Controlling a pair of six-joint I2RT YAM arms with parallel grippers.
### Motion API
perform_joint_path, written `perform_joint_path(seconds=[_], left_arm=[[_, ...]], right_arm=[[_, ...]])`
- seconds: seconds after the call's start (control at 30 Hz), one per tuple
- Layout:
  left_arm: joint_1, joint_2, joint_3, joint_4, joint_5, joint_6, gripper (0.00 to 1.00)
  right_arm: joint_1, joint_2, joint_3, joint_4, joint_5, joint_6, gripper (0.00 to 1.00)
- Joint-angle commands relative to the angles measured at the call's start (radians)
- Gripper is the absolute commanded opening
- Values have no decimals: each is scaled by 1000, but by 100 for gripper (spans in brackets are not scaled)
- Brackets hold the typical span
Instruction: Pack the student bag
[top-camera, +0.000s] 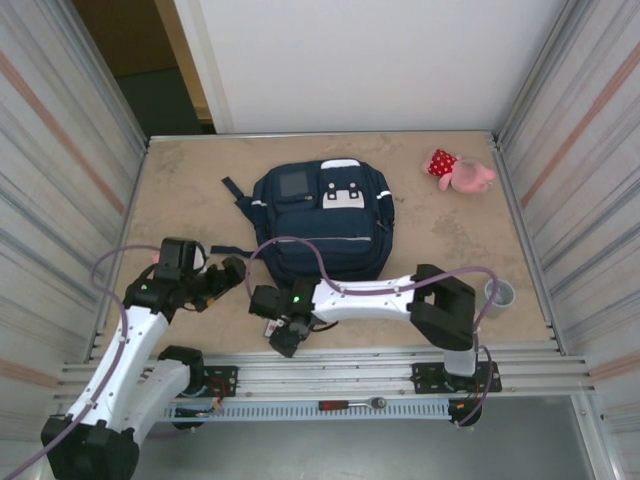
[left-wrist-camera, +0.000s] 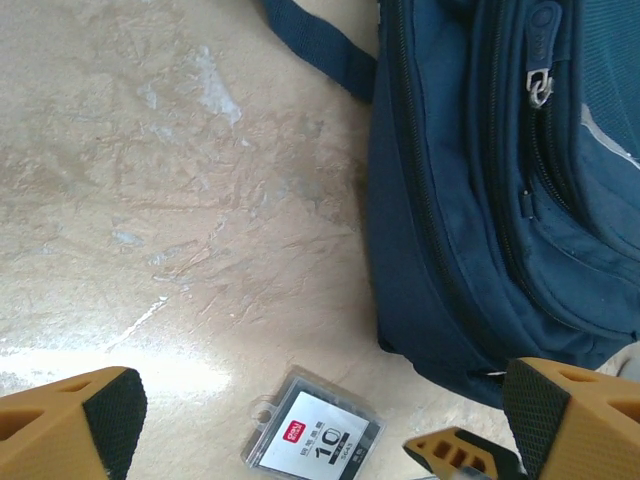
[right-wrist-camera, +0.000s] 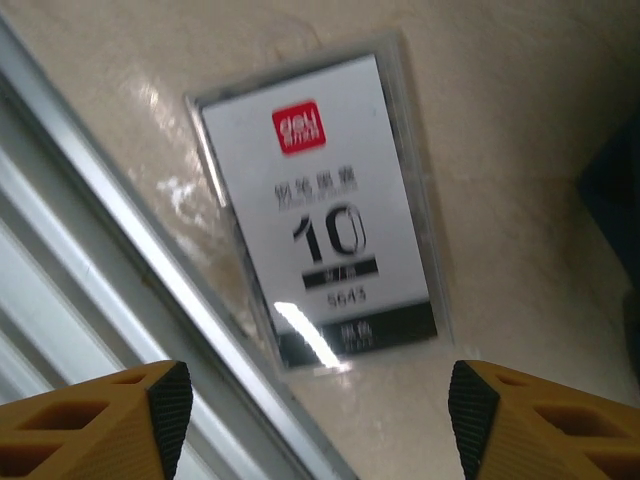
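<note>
Both seen spread wide, empty: left claw (left-wrist-camera: 322, 418), right claw (right-wrist-camera: 310, 400). Found student bag (top-camera: 322, 220) flat at middle of surface (top-camera: 450, 240), seemingly zipped; clear box (right-wrist-camera: 320, 210) near its front corner, below right claw. Likely needed level descent, jaws astride box, off rail (right-wrist-camera: 100, 300).

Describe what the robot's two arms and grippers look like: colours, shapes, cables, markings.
The left arm and right arm alike have white links and black joints. A greyish-purple cable runs along each. A small green light glows near the right wrist. The left gripper and right gripper have orange-yellow fingers with open cut-outs and black textured pads.
</note>
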Motion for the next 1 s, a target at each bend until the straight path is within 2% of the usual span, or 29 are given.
perform_joint_path(seconds=[0.0,0.33,0.5,0.73,0.87,0.97], left_arm=[[10,1,-14,0,-19,-18,95],[10,9,-16,54,-51,2,95],[11,14,-35,70,-52,8,95],[13,5,-62,100,-70,7,95],[13,17,-61,114,-68,-1,94],[13,20,-59,125,-62,8,94]], right_arm=[[11,54,65,-43,60,-3,71],[11,170,131,-39,63,-54,74],[-10,186,117,-34,-3,-58,70],[-41,209,107,-45,-60,-54,57],[-43,225,109,-61,-70,-60,43],[-42,195,96,-59,-56,-59,37]])
